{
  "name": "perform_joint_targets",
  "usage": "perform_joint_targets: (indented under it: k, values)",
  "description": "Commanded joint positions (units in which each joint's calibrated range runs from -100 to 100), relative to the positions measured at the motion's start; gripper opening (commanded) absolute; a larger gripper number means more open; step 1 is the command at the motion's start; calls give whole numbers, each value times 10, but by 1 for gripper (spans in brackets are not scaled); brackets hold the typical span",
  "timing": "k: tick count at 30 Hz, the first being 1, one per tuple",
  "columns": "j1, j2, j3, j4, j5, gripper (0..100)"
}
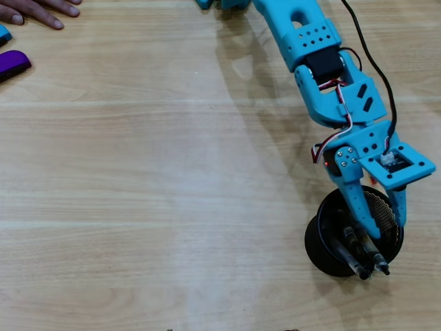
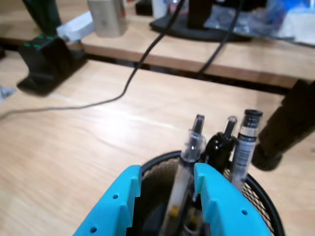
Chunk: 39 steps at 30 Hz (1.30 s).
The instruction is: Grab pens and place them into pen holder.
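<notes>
The pen holder, a round black wire-mesh cup with a solid rim, stood upright at the lower right of the overhead view. Three pens were visible inside it in the wrist view, leaning against the far rim with their tips above the edge: a clear-barrelled pen, an all-black pen and a grey-and-clear pen. The clear-barrelled pen stood between the two blue fingers. Any fourth pen could not be made out.
</notes>
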Motion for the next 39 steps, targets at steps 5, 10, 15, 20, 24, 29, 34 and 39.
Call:
perform_joint_targets:
  k: [5, 10, 15, 20, 24, 29, 34, 39]
  values:
    - [-54, -269, -51, 506, 57, 14]
    - [-134, -320, 8, 749, -69, 14]
    - [-224, -226, 131, 562, -143, 26]
    - [-241, -137, 187, 377, -146, 28]
    - [-235, -96, 204, 354, -147, 28]
    - [-221, -74, 205, 363, -142, 28]
    - [-216, -87, 170, 401, -142, 28]
    - [-188, -121, 105, 513, -139, 24]
